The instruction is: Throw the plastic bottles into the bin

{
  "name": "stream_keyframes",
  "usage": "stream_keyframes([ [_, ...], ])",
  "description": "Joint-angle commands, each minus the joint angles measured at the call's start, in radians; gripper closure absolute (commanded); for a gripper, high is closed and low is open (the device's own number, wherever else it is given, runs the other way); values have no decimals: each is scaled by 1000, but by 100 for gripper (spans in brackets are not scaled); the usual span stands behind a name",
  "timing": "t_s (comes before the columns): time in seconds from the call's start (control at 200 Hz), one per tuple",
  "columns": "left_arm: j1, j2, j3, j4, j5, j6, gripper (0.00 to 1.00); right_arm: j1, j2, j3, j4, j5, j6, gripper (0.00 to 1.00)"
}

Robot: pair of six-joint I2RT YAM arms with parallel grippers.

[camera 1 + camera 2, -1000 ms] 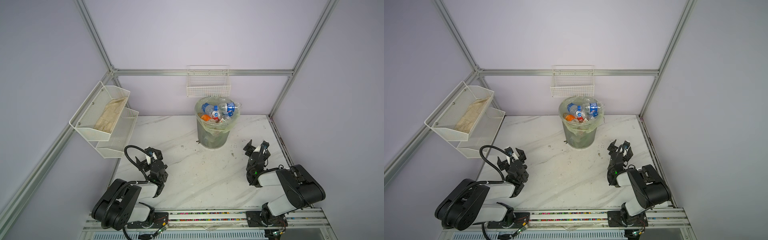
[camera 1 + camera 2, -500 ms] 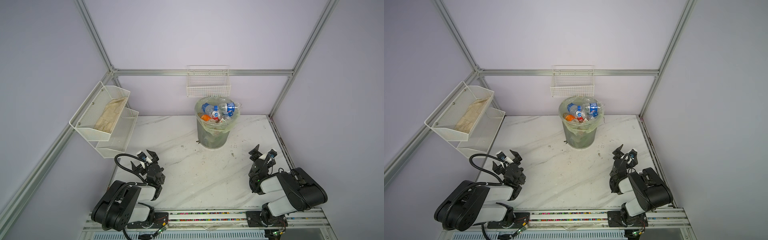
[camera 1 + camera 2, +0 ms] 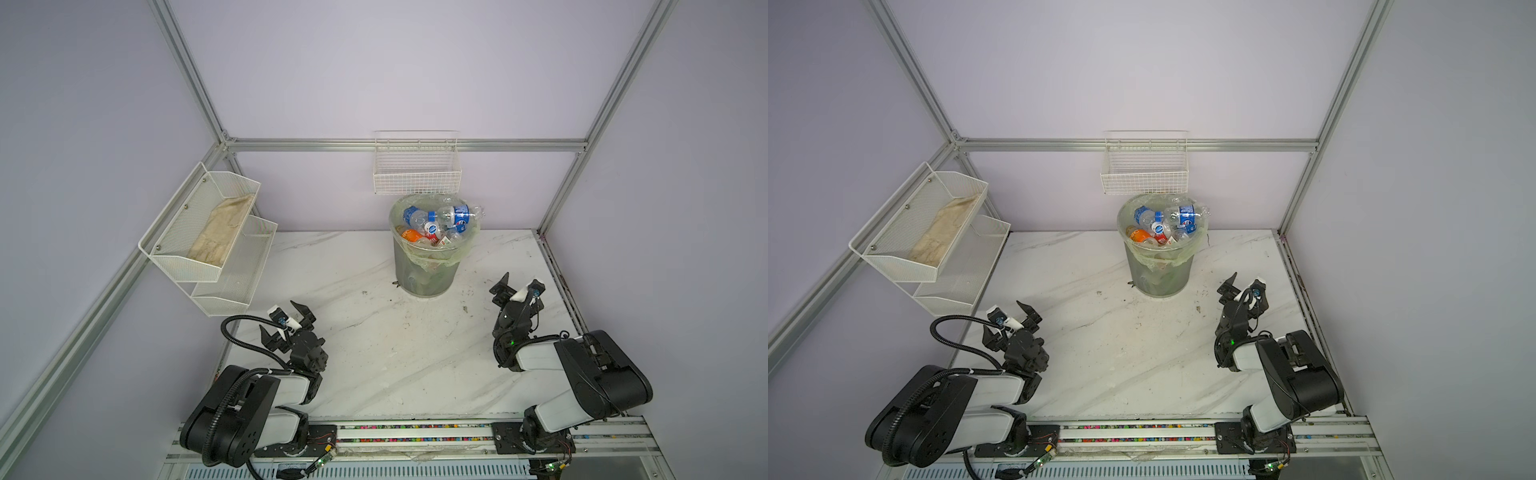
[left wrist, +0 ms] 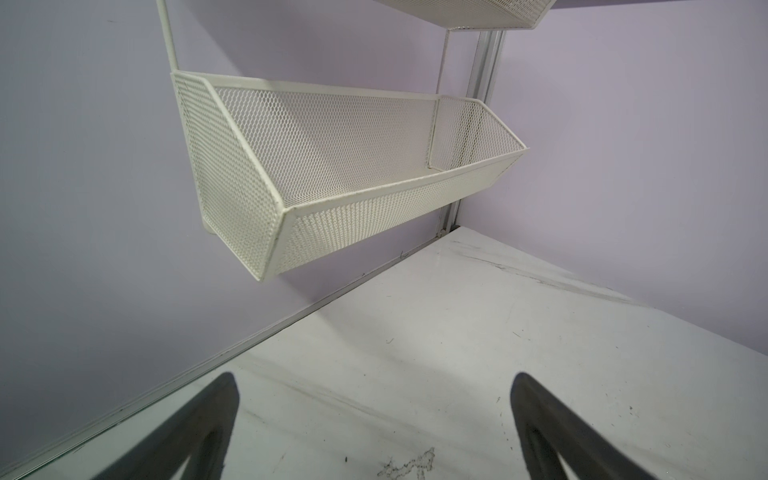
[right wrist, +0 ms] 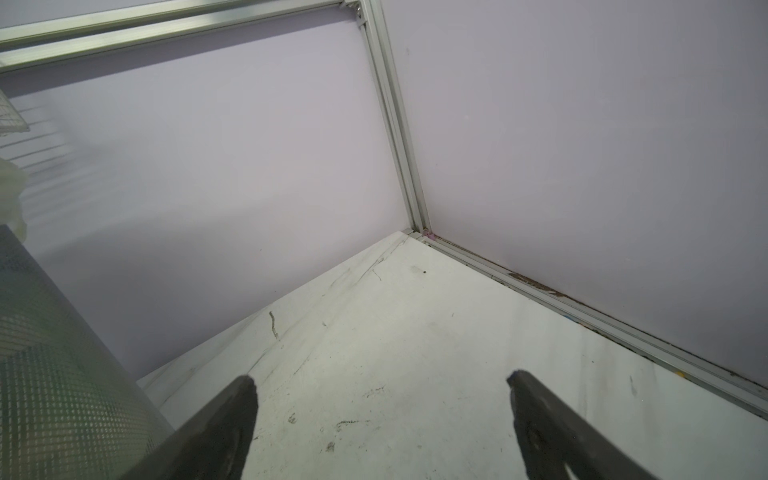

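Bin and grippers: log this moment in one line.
plastic bottles: heaped in bin | left gripper: open, empty | right gripper: open, empty

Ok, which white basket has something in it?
The upper left-wall basket: a beige cloth lies in it. The lower basket and back-wall basket show nothing inside.

The counter is white marble with grey veins; the bin translucent grey, lined pale green; the plastic bottles blue, orange, red labelled; the walls lilac.
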Motion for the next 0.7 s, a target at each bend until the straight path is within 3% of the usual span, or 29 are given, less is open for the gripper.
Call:
stream_keyframes([
  [0.0, 8, -4, -4, 38, 37, 26, 0, -4, 38, 62, -93, -56, -67, 3],
  [0.695, -2, -16, -15, 44, 139, 66, 0, -1, 201, 306, -363, -303, -194, 3],
])
